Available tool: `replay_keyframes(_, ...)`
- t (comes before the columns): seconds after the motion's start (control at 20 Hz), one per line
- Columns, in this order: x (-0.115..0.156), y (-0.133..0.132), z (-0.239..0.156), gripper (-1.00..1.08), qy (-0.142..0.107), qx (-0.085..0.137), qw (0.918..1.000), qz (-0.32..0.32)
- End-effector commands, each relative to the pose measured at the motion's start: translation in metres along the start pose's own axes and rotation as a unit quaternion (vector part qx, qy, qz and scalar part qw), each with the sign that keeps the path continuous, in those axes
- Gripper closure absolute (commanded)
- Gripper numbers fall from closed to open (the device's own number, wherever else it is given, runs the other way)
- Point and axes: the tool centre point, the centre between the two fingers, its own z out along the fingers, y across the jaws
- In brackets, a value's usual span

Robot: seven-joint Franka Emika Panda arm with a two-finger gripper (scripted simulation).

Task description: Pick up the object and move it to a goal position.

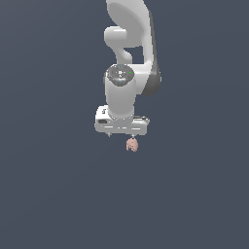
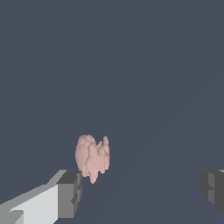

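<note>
In the exterior view I am looking at the white arm (image 1: 130,53) hanging down through the middle of the picture, its wrist block sitting crosswise at the low end, and the fingers (image 1: 120,135) are showing only as two short stubs under that block. The pink object (image 1: 132,144) is sitting just below the block, at about five o'clock from its middle, close under the stub toward the exterior view's right; I cannot tell here whether anything is touching it. The bench (image 1: 53,194) is showing as plain dark grey all around. In the wrist view I am seeing the fingers (image 2: 142,190) spread wide and released, gripping nothing, with one dark pad (image 2: 70,193) far from the other. The object (image 2: 92,157) is lying just beside that pad, its lumpy lower edge nearly meeting the pad's corner, well apart from the opposite pad.
</note>
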Motion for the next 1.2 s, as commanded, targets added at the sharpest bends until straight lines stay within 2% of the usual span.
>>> replay_keyframes(0.0, -0.003, -0.006, 0.007, -0.92, 0.001, 0.001, 1.0000, -0.002)
replay_keyframes(0.6, -0.027, -0.048, 0.060, -0.92, 0.009, 0.006, 0.9998, -0.017)
replay_keyframes(1.15, -0.031, -0.054, 0.072, -0.92, 0.009, 0.007, 0.9997, -0.019)
